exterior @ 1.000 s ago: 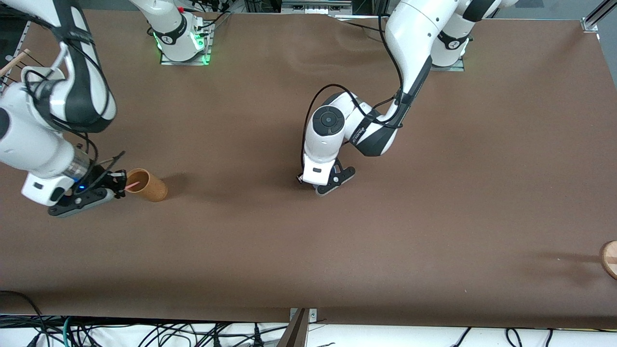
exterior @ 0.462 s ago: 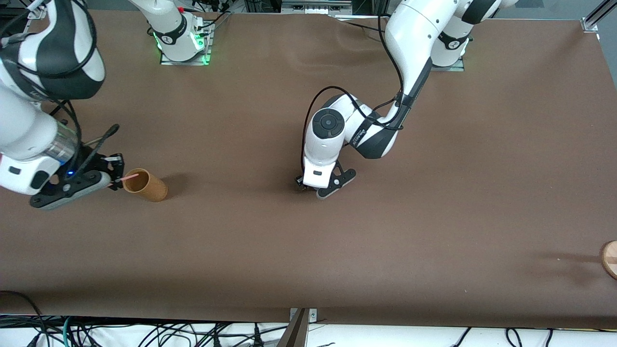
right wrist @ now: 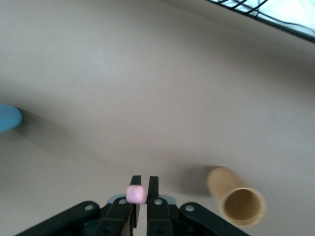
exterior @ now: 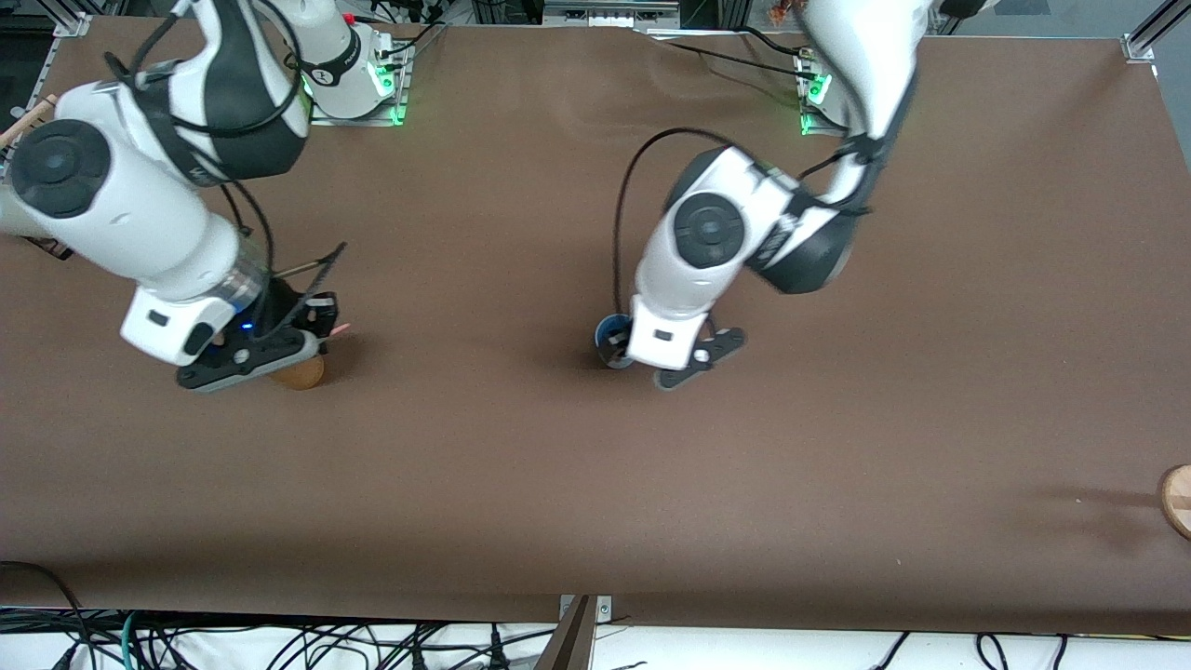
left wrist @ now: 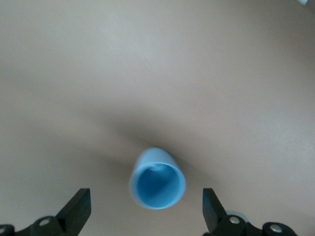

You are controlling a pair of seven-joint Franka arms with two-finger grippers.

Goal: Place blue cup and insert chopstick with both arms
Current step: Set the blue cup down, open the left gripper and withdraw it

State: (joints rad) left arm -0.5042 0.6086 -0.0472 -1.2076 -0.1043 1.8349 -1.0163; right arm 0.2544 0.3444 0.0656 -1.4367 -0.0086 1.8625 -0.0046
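The blue cup [left wrist: 157, 179] stands upright on the brown table, mouth up and empty. My left gripper [left wrist: 146, 211] is open above it, one finger on either side, not touching. In the front view the cup [exterior: 609, 341] shows only partly beside the left gripper [exterior: 698, 359]. My right gripper [right wrist: 143, 183] is shut on the pink chopstick [right wrist: 136, 194]. In the front view the right gripper [exterior: 321, 324] hangs over the tan cup [exterior: 300, 373], and the chopstick's tip [exterior: 342, 328] pokes out. From the right wrist view the blue cup [right wrist: 7, 118] shows at the frame's edge.
The tan cup [right wrist: 237, 202] stands upright and empty toward the right arm's end of the table. A round wooden piece [exterior: 1176, 500] lies at the table's edge at the left arm's end. A tan wooden stick [exterior: 28, 115] sticks out by the right arm's end.
The left gripper has risen and shifted, uncovering the blue cup on the table. The right gripper has moved with the chopstick from the tan cup's mouth to above that cup.
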